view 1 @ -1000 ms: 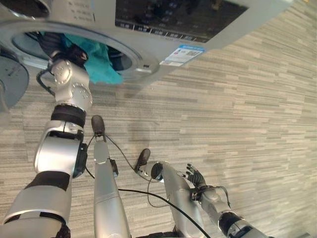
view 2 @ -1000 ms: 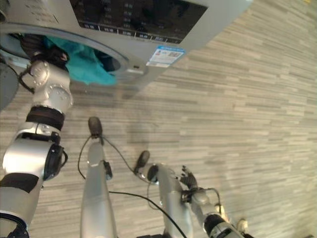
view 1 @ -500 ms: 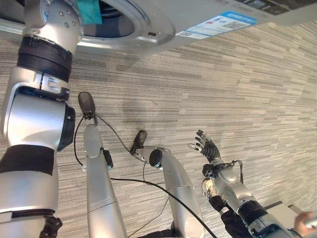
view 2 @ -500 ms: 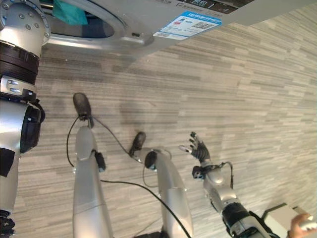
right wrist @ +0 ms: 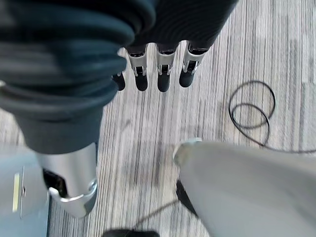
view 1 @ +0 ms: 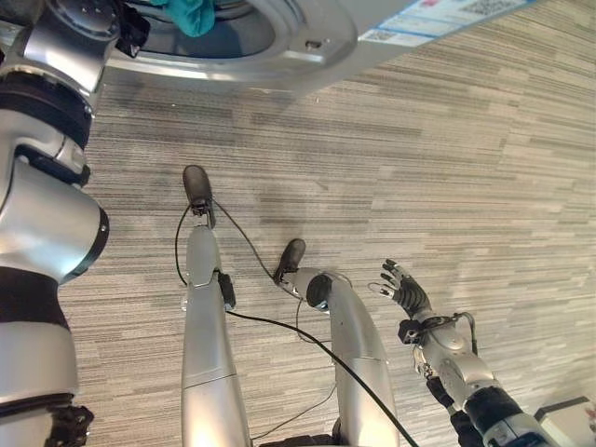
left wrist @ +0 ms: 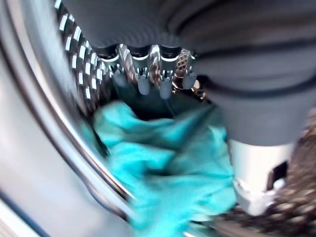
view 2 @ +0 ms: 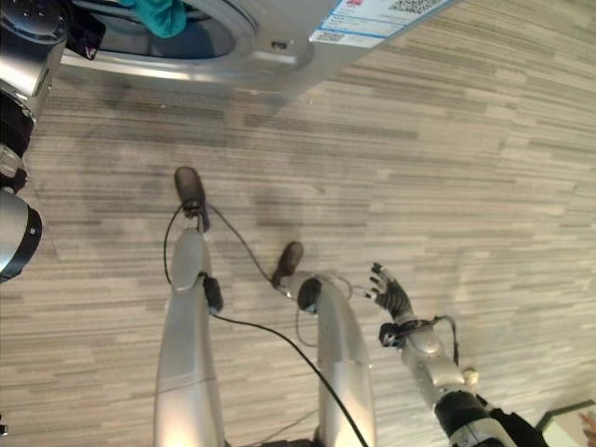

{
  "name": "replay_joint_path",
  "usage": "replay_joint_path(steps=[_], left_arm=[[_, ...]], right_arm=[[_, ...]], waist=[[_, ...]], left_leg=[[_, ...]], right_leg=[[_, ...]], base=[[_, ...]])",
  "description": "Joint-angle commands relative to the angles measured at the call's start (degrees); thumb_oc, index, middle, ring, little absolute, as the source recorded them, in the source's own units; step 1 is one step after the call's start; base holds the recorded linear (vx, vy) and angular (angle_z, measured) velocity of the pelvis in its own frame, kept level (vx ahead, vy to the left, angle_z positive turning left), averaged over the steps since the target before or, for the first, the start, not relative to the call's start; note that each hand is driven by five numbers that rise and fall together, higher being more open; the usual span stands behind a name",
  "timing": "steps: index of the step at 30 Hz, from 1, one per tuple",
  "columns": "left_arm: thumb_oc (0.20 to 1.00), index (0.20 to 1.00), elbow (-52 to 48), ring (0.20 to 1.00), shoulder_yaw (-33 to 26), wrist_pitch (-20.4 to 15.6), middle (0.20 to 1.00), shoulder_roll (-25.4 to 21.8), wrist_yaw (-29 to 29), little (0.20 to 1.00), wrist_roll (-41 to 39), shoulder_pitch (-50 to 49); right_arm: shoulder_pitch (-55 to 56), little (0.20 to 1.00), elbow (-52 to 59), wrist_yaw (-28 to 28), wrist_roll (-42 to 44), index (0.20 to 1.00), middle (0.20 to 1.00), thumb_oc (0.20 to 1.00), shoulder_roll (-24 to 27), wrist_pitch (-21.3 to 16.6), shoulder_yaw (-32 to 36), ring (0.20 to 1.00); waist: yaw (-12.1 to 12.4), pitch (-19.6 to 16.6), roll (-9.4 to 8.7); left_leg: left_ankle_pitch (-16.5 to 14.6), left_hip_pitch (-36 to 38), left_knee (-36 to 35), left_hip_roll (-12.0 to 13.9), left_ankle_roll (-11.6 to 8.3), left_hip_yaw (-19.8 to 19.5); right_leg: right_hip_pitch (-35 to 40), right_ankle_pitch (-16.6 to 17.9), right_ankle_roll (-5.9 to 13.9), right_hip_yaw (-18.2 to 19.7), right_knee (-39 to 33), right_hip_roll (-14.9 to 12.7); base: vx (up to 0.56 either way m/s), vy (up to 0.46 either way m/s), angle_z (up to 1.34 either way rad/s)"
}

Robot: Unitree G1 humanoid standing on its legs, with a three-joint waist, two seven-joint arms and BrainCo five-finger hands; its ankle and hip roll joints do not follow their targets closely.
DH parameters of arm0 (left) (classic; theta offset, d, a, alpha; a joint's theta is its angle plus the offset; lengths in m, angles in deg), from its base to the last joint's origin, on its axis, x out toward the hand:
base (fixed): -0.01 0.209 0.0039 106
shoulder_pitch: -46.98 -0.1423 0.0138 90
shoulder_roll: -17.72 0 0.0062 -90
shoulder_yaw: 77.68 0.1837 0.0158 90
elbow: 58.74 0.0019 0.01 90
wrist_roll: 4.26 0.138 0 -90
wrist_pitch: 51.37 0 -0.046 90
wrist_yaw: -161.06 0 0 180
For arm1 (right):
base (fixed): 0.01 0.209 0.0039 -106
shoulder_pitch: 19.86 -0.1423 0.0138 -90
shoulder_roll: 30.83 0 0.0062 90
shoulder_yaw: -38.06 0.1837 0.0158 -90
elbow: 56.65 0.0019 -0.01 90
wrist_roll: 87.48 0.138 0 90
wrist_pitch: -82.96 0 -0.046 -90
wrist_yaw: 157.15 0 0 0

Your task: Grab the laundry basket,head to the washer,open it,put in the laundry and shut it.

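Step in hand: loading. The washer (view 1: 279, 37) stands open at 12 o'clock of the head views, and judging by the cloth at its mouth the laundry is going in; shutting it is not yet done.
Task's thing: a teal cloth (view 1: 191, 14) lies in the drum opening, at about 11 o'clock in the head views; in the left wrist view the same teal cloth (left wrist: 168, 173) is bunched against the drum's perforated wall, just inside the rim.
Left robot hand: the left robot hand (left wrist: 158, 69) is reached into the washer's mouth. Its fingers (left wrist: 143, 81) hang fairly straight above the cloth and are not curled round it; it holds nothing that I can see.
Right robot hand: the right robot hand (view 1: 405, 293) hangs low at about 4 o'clock, over the striped floor (view 1: 466, 168), well apart from the washer. Fingers spread and relaxed, palm empty; the right wrist view shows the same straight fingers (right wrist: 163, 74) above bare floor.
Key relation: the cloth lies just past the left fingertips, nearer the drum's mouth; its bunched mass runs along the drum rim. The left arm is much the nearer.
Next move, as a judgement: a draw back out of the washer by the left robot hand, leaving the cloth inside.
Risk: cloth caught at the lip.
Other: a white box (view 1: 587, 407) at the 4 o'clock corner.
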Motion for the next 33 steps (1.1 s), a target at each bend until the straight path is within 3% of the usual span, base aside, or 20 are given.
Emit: replay_joint_path(steps=[1,3,7,10,13,14,15,17,19,20,23,24,25,26,30,33], left_arm=[[1.000,1.000,5.15,1.000,2.67,0.48,1.000,1.34,-0.35,1.000,10.95,4.52],[1.000,1.000,2.46,1.000,3.59,0.79,1.000,2.92,-0.81,1.000,15.26,3.63],[1.000,1.000,-3.40,1.000,1.95,0.65,1.000,2.84,-1.47,1.000,16.53,-0.44],[1.000,1.000,-8.08,1.000,-0.64,0.24,1.000,0.84,-2.61,1.000,15.54,-4.07],[1.000,1.000,-13.89,1.000,-3.18,-0.05,1.000,-4.28,-4.03,1.000,17.11,-10.03],[1.000,1.000,-21.33,1.000,-6.16,0.09,1.000,-8.88,-3.91,1.000,18.82,-17.40],[1.000,1.000,-24.06,1.000,-7.86,-0.03,1.000,-10.12,-3.80,1.000,18.97,-21.14],[1.000,1.000,-27.48,1.000,-11.72,0.13,1.000,-11.35,-3.73,1.000,19.14,-27.30],[1.000,1.000,-34.07,1.000,-19.99,-0.51,1.000,-11.60,-3.88,1.000,18.86,-40.55],[1.000,1.000,-38.30,1.000,-27.55,-0.88,1.000,-8.42,-3.97,1.000,18.66,-53.49],[1.000,1.000,-41.20,1.000,-33.67,-0.53,1.000,-4.34,-3.54,1.000,19.29,-64.64],[1.000,1.000,-42.26,1.000,-37.49,-0.57,1.000,0.51,-3.30,1.000,19.78,-73.96],[1.000,1.000,-42.48,1.000,-37.76,-0.50,1.000,0.57,-3.26,1.000,19.86,-74.29],[1.000,1.000,-41.84,1.000,-39.90,-0.72,1.000,6.03,-3.14,1.000,19.07,-80.76],[1.000,1.000,-37.91,1.000,-41.19,-2.13,1.000,12.86,-3.44,1.000,18.34,-89.22],[1.000,1.000,-25.35,1.000,-41.45,-3.37,1.000,21.36,-3.24,1.000,12.88,-95.41]], right_arm=[[5.28,1.000,-1.33,2.03,0.46,1.000,1.000,1.000,3.43,0.86,-0.60,1.000],[5.48,1.000,-2.38,2.42,0.29,1.000,1.000,1.000,3.33,1.07,-1.23,1.000],[6.03,1.000,-4.58,3.53,-0.39,1.000,1.000,1.000,2.49,1.69,-2.14,1.000],[6.80,1.000,-5.46,4.12,-1.52,1.000,1.000,1.000,2.39,2.19,-2.07,1.000],[6.88,1.000,-7.96,4.39,-3.08,1.000,1.000,1.000,1.70,2.06,-1.46,1.000],[7.86,1.000,-8.48,4.31,-5.09,1.000,1.000,1.000,0.90,2.29,-0.43,1.000],[8.16,1.000,-8.66,4.23,-5.94,1.000,1.000,1.000,0.37,2.42,0.10,1.000],[8.68,1.000,-9.22,4.07,-7.09,1.000,1.000,1.000,0.02,2.52,0.31,1.000],[9.33,1.000,-10.99,3.80,-9.10,1.000,1.000,1.000,-1.60,2.52,0.91,1.000],[9.09,1.000,-13.59,3.13,-11.47,1.000,1.000,1.000,-3.48,2.53,1.86,1.000],[9.34,1.000,-15.03,2.81,-13.69,1.000,1.000,1.000,-3.79,2.85,2.54,1.000],[9.71,1.000,-16.57,2.66,-15.95,1.000,1.000,1.000,-4.28,3.28,3.49,1.000],[9.76,1.000,-16.55,2.67,-15.95,1.000,1.000,1.000,-4.14,3.27,3.37,1.000],[9.69,1.000,-18.93,2.44,-17.91,1.000,1.000,1.000,-4.78,3.85,3.99,1.000],[9.33,1.000,-23.66,1.59,-19.45,1.000,1.000,1.000,-5.24,3.79,5.03,1.000],[9.31,1.000,-27.82,0.08,-18.88,1.000,1.000,1.000,-6.82,3.46,6.57,1.000]], waist=[[-3.45,-4.37,1.06],[-3.47,-4.86,1.28],[-2.99,-5.11,1.83],[-2.36,-5.37,2.11],[-1.43,-5.49,2.77],[-0.61,-5.53,3.08],[-0.17,-5.64,3.13],[0.18,-5.76,3.48],[1.34,-5.85,4.13],[2.67,-5.91,4.49],[3.08,-6.00,5.47],[3.82,-6.49,6.22],[3.73,-6.48,6.38],[4.58,-7.51,7.33],[5.08,-9.61,8.66],[5.14,-12.68,9.82]], left_leg=[[-5.87,0.87,0.71,3.32,-3.58,-0.93],[-5.69,2.78,0.19,3.56,-3.73,-0.43],[-5.33,7.28,-0.91,4.06,-4.22,0.81],[-5.27,10.45,-1.17,4.40,-4.56,1.61],[-5.29,13.77,-1.29,4.58,-4.95,2.43],[-5.38,16.02,-1.18,4.87,-5.19,3.02],[-5.38,16.78,-1.07,4.93,-5.24,3.22],[-5.43,18.49,-1.16,4.97,-5.36,3.64],[-5.50,21.81,-1.36,4.72,-5.49,4.13],[-5.48,25.02,-1.68,4.56,-5.76,4.57],[-5.20,28.43,-2.52,4.44,-5.79,5.20],[-5.24,31.73,-3.35,4.02,-5.84,5.82],[-5.09,31.89,-3.54,4.08,-5.79,5.84],[-4.79,34.68,-4.43,3.80,-5.75,6.22],[-4.08,39.75,-6.65,3.03,-5.71,6.83],[-3.70,44.88,-8.06,2.11,-5.44,6.91]], right_leg=[[5.37,5.63,1.96,1.70,-11.16,3.37],[6.96,6.09,2.04,1.85,-12.40,3.79],[11.35,6.62,2.07,2.19,-15.14,4.54],[14.58,6.86,1.89,2.42,-16.92,4.93],[18.55,7.25,1.91,2.87,-19.32,5.45],[21.15,7.30,1.84,2.86,-20.37,5.58],[22.26,7.26,1.76,2.90,-20.83,5.63],[24.14,7.31,1.67,3.10,-21.67,5.81],[27.73,7.39,1.50,3.71,-23.18,6.02],[31.31,7.18,1.37,4.30,-24.75,6.13],[35.03,7.53,1.29,4.68,-26.51,6.31],[38.51,7.64,1.47,5.35,-28.29,6.20],[38.67,7.85,1.48,5.34,-28.51,6.30],[42.03,8.16,1.70,5.68,-30.64,6.29],[47.47,9.26,2.36,6.05,-34.43,6.23],[53.45,9.97,2.75,5.87,-38.31,6.01]], base=[[0.00,0.000,0.00],[0.00,0.000,0.00],[-0.03,0.022,-0.11],[-0.03,0.012,-0.15],[-0.02,0.031,-0.10],[-0.01,0.027,-0.21],[0.00,0.035,-0.25],[0.01,0.007,-0.16],[0.04,0.018,-0.04],[0.07,0.040,-0.05],[0.05,0.040,-0.03],[0.06,0.058,0.14],[0.11,0.080,0.14],[0.09,0.055,-0.06],[0.10,0.039,-0.08],[0.16,0.021,-0.02]])
